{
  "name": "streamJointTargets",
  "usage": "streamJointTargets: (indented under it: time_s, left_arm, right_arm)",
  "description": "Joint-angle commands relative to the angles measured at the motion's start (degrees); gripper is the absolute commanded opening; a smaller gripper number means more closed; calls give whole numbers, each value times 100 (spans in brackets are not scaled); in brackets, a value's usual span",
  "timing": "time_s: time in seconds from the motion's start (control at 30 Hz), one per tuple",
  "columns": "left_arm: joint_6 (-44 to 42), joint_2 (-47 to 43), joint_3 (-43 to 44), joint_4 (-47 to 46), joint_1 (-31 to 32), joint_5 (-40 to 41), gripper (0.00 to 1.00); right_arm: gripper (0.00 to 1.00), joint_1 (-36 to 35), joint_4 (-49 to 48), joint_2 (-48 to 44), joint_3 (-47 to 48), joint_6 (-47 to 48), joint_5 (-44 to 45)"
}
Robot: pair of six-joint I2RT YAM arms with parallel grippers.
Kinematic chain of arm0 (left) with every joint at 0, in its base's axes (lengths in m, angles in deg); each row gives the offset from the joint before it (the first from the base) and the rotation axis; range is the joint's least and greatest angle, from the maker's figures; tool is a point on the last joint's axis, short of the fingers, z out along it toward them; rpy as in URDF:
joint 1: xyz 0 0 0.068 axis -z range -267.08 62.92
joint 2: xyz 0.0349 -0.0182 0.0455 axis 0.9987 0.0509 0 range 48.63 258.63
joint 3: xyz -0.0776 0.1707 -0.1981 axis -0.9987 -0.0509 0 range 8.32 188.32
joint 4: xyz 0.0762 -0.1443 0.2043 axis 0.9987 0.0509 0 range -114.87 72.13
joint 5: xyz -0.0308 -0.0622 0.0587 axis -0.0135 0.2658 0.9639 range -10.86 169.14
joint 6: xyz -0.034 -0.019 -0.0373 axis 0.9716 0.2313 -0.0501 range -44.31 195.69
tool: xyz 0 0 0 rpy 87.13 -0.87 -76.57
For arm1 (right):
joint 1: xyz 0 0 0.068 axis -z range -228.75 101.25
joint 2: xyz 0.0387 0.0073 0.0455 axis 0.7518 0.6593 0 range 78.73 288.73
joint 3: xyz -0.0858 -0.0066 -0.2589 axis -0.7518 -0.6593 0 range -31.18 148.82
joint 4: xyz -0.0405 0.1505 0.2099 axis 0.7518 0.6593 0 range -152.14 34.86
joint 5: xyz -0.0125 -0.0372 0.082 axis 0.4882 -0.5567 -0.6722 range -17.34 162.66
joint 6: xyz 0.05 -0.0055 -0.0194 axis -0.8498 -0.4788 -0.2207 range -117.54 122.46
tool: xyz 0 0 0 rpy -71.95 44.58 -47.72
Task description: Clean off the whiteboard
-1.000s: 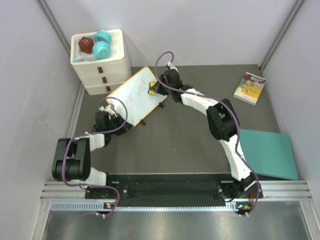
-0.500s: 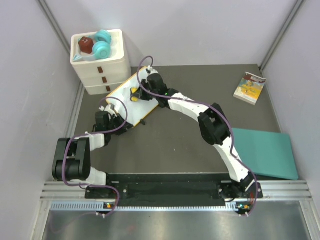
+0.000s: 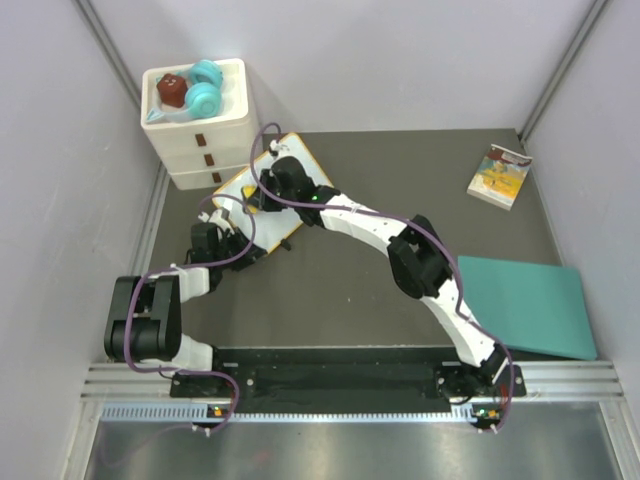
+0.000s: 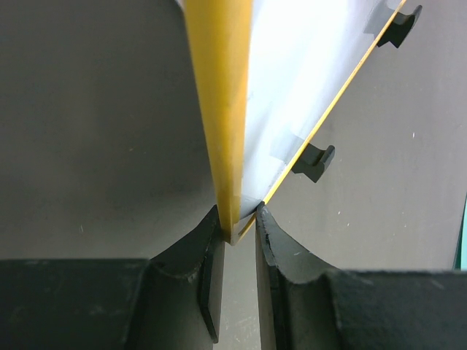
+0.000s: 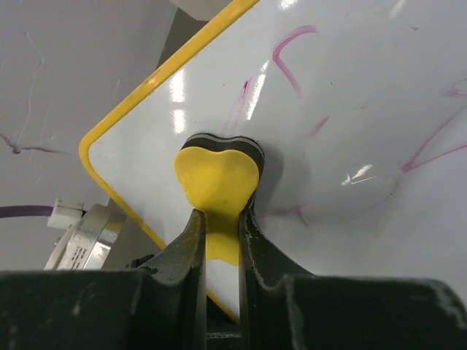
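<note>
The whiteboard (image 3: 298, 153), white with a yellow frame, stands tilted on the dark table beside the drawer box. My left gripper (image 3: 240, 244) is shut on its near corner; in the left wrist view the yellow frame (image 4: 219, 109) sits pinched between the fingers of that gripper (image 4: 237, 219), with a black foot (image 4: 315, 160) behind. My right gripper (image 5: 221, 215) is shut on a yellow heart-shaped eraser (image 5: 217, 179), which presses on the whiteboard's face (image 5: 350, 109) near a rounded corner. Purple scribbles (image 5: 292, 51) lie beyond the eraser. From above, the right gripper (image 3: 258, 195) covers the board's middle.
A white three-drawer box (image 3: 205, 135) with toys on top stands just behind the board at the back left. A small book (image 3: 499, 175) lies at the back right. A teal mat (image 3: 530, 305) lies at the right edge. Walls close in on both sides.
My right arm has swept the eraser across the board from its right side to its left corner. The left gripper and the board have stayed put.
</note>
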Motion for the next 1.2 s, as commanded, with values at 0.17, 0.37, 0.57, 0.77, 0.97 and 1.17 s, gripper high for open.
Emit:
streamJointTargets:
  time_s: [0.17,0.37,0.57,0.77,0.97,1.17]
  left_arm:
    - [-305,98,7,382,-17,575,18]
    - [-305,81,-11,365,-8,575,19]
    - [-305,55,-28,356,10,583,18]
    - [-314,55,-20,365,27,610,18]
    - [-323,54,-11,373,36,619,18]
    - [-340,55,-11,374,36,627,18]
  right_arm:
    - [0,-19,1042,313,897,512,1277]
    - [0,481,1192,436,844,160,944]
    - [0,983,955,173,247,37,742]
    - [0,1116,727,111,89,169,321]
    - [0,817,630,111,10,344,-85]
    - [0,202,639,32,-88,590,47]
